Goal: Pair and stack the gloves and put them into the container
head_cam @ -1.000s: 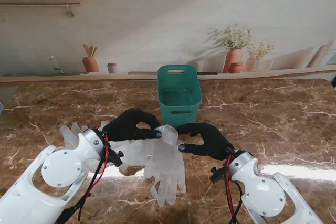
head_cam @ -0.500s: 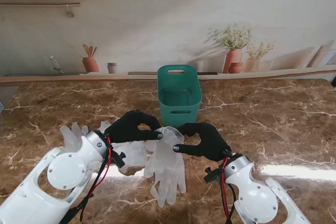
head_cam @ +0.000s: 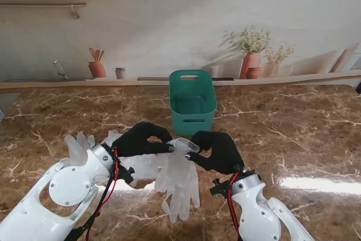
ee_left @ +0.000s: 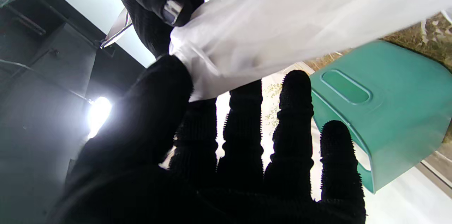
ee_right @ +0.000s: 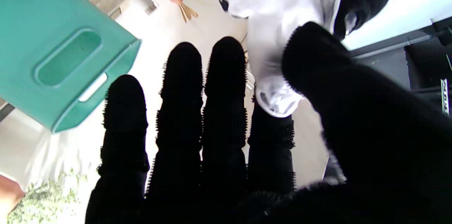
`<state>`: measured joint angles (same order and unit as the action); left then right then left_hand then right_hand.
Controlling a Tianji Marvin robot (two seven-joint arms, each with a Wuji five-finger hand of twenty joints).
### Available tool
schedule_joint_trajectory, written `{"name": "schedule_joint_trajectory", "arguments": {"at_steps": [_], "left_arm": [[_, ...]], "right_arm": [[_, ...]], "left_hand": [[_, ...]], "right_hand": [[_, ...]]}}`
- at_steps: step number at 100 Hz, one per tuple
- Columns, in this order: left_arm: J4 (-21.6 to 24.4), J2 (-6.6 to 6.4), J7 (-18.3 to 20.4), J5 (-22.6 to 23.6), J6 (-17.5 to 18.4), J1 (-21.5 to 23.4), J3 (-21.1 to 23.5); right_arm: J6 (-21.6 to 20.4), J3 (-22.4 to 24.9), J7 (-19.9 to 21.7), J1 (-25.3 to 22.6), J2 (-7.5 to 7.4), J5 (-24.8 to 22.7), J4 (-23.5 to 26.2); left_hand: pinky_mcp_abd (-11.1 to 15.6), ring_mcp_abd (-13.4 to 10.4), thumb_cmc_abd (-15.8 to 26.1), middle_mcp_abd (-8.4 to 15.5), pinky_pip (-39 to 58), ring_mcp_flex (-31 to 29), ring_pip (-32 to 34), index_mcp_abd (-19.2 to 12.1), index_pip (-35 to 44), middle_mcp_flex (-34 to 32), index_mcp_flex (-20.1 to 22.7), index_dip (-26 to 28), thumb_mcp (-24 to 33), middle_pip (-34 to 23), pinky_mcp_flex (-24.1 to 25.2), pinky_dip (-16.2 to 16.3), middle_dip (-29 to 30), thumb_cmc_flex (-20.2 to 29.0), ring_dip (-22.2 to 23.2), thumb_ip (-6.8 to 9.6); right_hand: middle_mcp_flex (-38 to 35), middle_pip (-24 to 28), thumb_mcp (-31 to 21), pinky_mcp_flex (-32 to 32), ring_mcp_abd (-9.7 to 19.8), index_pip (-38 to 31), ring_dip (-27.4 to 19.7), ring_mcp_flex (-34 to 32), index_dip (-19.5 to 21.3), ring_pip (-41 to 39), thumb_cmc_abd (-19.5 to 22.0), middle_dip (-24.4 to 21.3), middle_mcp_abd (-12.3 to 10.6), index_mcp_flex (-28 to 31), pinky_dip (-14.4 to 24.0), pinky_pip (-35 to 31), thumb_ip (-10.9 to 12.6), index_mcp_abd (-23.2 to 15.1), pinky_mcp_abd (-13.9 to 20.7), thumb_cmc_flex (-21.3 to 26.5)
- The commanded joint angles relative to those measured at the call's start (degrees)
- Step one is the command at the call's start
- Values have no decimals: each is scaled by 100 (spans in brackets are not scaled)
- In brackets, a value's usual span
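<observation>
A brown marble bench (head_cam: pixel 316 134) is catching window glare; a pale wall (head_cam: pixel 169 21) is showing printed shelves and potted plants (head_cam: pixel 251 49).

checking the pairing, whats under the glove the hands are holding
Another clear glove lies under the held glove, on the marble table. A third glove pokes out behind the left arm. How much they overlap is hidden.

My left hand (head_cam: pixel 142 138) and right hand (head_cam: pixel 218 150) wear black knitted gloves with nubby fingers (ee_left: pixel 295 111), on glossy white forearm shells with round joint caps, small screws and red and black cables at the wrists.
</observation>
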<state>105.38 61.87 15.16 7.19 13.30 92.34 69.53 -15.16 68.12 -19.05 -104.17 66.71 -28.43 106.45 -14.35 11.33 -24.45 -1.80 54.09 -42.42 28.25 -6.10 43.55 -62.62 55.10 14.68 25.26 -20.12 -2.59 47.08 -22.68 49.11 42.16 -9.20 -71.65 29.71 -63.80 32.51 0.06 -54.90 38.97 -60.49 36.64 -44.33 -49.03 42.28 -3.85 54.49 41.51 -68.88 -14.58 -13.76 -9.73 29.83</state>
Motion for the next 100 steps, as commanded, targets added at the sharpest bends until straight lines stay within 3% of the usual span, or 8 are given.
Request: {"name": "schedule_joint_trajectory", "arguments": {"at_steps": [1,29,55,60,65,75,81,100], "left_arm": [[-28,-6,-22,21,-57,71,5],[-279,-58,493,-850,90,102,17],[-499,-106,435,-389,524,85,-67],[-492,-95,198,34,608,104,-85],[-454,-58,-120,433,602,158,-101],[-414,22,-581,828,592,231,-131],[-403,79,-876,972,576,267,-145],[-329,140,-1072,786,737,414,-70]], "right_arm": [[-51,-15,44,-37,55,97,13],[-56,-166,-500,55,134,-235,-109],[613,-252,-676,27,174,-321,29],[658,-251,-663,18,177,-290,53],[661,-247,-641,5,175,-265,71],[625,-229,-622,-17,163,-296,88],[600,-204,-580,-46,152,-298,110],[502,-18,-305,-230,71,-397,253]], "left_hand": [[-71,37,397,-54,-71,0,143,-58,140,171,-226,-119,-512,-164,100,-81,137,194,87,184],[-175,86,1107,-218,-799,656,-368,546,-1497,944,-679,147,-1651,127,430,-379,201,-729,-190,594],[-144,-148,-389,-21,-1471,1369,-1090,821,-2167,2100,-1801,313,-2391,350,676,-394,173,-1005,-546,622],[-126,-179,-428,13,-1497,1359,-1100,828,-2117,2191,-1944,416,-2333,302,663,-342,118,-909,-545,631],[-96,-180,-924,35,-1485,1185,-1008,774,-1872,2119,-2009,760,359,154,542,-71,-15,-1670,-443,342],[-79,-140,-704,117,-1172,722,-708,386,-995,1484,-1705,1233,1274,-194,367,37,-213,-1268,-266,225],[-82,-124,-532,175,-839,304,-430,-173,72,770,-1327,1163,306,-471,231,42,-423,-228,-132,-29],[-88,-35,141,119,-487,7,-63,-422,696,38,-660,622,-32,-423,238,-39,-833,74,-8,7]], "right_hand": [[-295,75,-282,168,52,-43,97,-313,130,-95,-136,-9,12,195,191,-288,-90,-207,-45,-116],[-647,471,-455,457,-6,-200,358,-577,74,-649,187,128,180,377,210,-675,26,-146,-87,-290],[-810,647,-648,680,-10,-276,449,-762,173,-938,-25,213,236,496,212,-829,116,79,-131,-338],[-829,653,-666,694,-20,-291,443,-777,168,-949,-29,204,239,497,209,-850,117,125,-141,-349],[-835,655,-673,698,-19,-299,438,-787,164,-953,-31,198,232,500,205,-859,115,125,-143,-356],[-838,653,-671,699,-14,-304,429,-787,156,-953,-27,188,235,497,196,-866,108,124,-144,-368],[-829,649,-670,691,-14,-302,423,-779,148,-950,-22,182,230,493,190,-867,108,128,-143,-359],[-822,642,-665,624,-34,-303,409,-748,117,-938,-58,169,235,504,189,-878,101,122,-156,-348]]}}
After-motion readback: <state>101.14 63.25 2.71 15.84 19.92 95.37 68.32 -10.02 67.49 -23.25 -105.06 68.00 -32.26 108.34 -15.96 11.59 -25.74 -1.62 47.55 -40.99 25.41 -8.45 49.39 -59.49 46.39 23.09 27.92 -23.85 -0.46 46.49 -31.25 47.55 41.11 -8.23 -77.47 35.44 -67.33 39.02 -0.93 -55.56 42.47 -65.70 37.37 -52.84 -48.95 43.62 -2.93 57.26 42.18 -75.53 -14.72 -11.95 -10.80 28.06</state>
